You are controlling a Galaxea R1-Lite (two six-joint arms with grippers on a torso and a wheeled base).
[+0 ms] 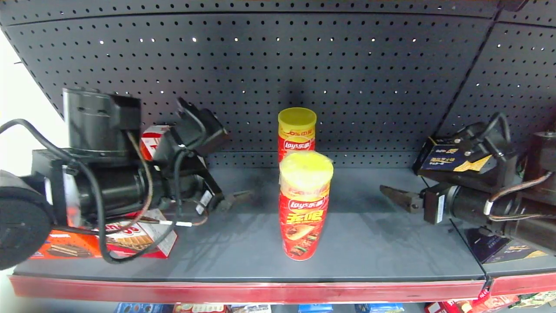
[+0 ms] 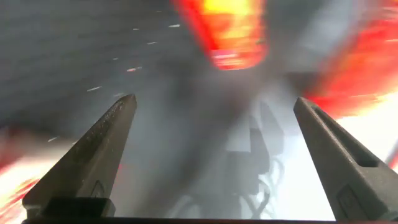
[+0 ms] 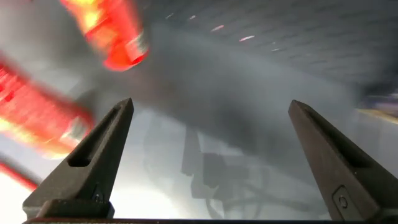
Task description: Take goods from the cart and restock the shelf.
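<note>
**Shelf bay stock record: two canisters on deck, both tools empty**

Red plastic front strip (image 1: 260, 291) runs along the edge of the grey metal shelf (image 1: 382, 243) nearest the camera.

1. Red cardboard chip canister with a yellow lid (image 1: 304, 208): upright near the front of the deck, about midway along it. Neither tool touches it.
2. Two wafer boxes, one orange and one red-and-white: lying at the left front of the deck, partly covered by the left arm and its cables.
3. Dark blue box (image 1: 499, 250): lying on the adjoining shelf section at the right, under the right arm.
4. Left tool (image 2: 214, 98): over the deck to the left of the front canister and apart from it. Its fingers are spread wide, with nothing between them.
5. Right tool (image 3: 210, 101): over the deck to the right of the canisters, pointing toward them and well apart. Its fingers are spread wide, with nothing between them.
6. Second red chip canister with a yellow lid (image 1: 296, 132): upright directly behind the first, close to the back panel. Its lower part is hidden by the front one.
7. Red-and-white carton (image 1: 152, 139): at the left rear, mostly hidden behind the left arm.
8. Dark blue box with yellow print (image 1: 438, 161): at the right rear by the back panel, partly behind the right arm.
9. Dark grey perforated metal back panel (image 1: 304, 65): closes the bay behind all items.
</note>
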